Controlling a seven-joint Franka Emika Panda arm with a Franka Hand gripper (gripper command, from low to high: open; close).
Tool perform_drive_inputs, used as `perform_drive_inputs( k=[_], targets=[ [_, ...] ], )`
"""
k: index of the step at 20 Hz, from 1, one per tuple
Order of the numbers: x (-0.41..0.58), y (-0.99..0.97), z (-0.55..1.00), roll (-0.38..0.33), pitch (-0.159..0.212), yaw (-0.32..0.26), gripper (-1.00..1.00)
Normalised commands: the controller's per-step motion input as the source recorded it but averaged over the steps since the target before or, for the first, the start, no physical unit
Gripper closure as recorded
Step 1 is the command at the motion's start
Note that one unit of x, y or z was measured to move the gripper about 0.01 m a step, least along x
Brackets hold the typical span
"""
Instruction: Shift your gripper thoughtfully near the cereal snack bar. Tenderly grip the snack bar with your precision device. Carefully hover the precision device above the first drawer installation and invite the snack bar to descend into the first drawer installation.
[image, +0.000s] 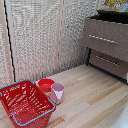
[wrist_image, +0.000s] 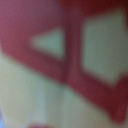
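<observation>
The brown wooden dresser stands at the exterior view's right, and its top drawer (image: 111, 19) is pulled open and dark inside. A yellow, multicoloured patch (image: 114, 4) shows at the frame's upper edge just above that drawer. It is cut off, and it may be the cereal snack bar. No arm or gripper shows in the exterior view. The wrist view is filled by a very close, blurred surface of red bands (wrist_image: 75, 55) on cream-yellow. I cannot tell what it is, and no fingers can be made out there.
One lower drawer with a silver bar handle is shut. A red basket with a blue rim (image: 25, 102) stands at the front left on the wooden floor. A red bowl (image: 46, 84) and a pink cup (image: 57, 92) stand beside it. A slatted wall (image: 40, 35) runs behind.
</observation>
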Motion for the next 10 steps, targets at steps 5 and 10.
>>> perform_drive_inputs(
  k=[5,10],
  targets=[
    [0.015,-0.02,-0.03,-0.012,0.021,-0.063,-1.0],
    [0.144,-0.03,0.18,-0.06,0.101,0.015,-1.0]
  ],
)
